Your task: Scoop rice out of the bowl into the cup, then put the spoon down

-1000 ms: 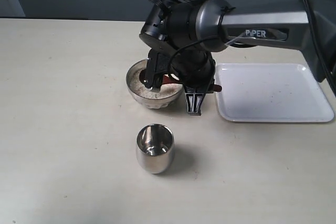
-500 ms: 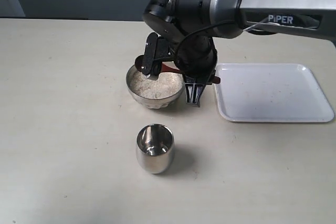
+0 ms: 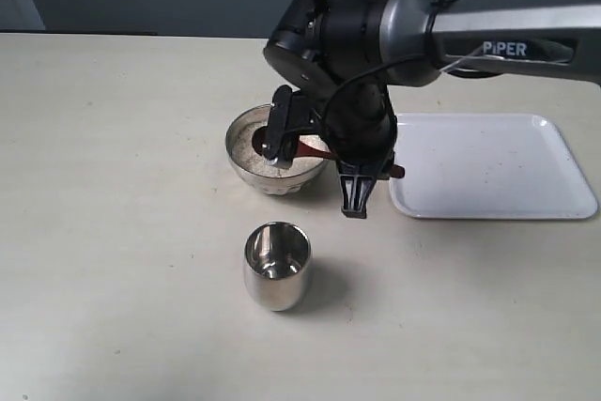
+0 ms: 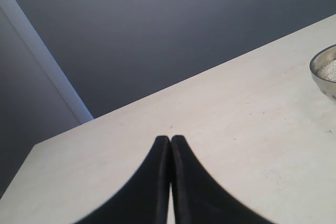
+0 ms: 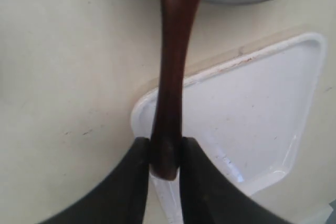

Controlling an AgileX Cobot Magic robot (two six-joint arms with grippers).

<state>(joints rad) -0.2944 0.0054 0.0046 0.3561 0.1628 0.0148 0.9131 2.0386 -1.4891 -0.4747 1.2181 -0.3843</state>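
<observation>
The steel bowl (image 3: 282,176) holds a pale heap of rice (image 3: 246,145) at mid table. My right gripper (image 5: 165,142) is shut on the end of the dark reddish-brown spoon (image 5: 173,66). The handle (image 3: 310,148) slants across the bowl's right rim, and the head (image 3: 256,144) is raised over the bowl, above the rice. The steel cup (image 3: 276,266) stands upright in front of the bowl, apart from it, and looks empty. My left gripper (image 4: 170,139) is shut on nothing, high over bare table, with the bowl's rim (image 4: 317,70) far off to one side.
A white tray (image 3: 488,164) lies right of the bowl, close under the spoon's handle end; it also shows in the right wrist view as the tray (image 5: 247,108). My right arm (image 3: 376,35) hangs over the bowl's right side. A dark wall runs behind the table.
Half a second ago the spoon head was raised above the bowl's far left rim. It has since moved over the bowl toward the cup, still raised, and the right wrist has shifted slightly forward.
</observation>
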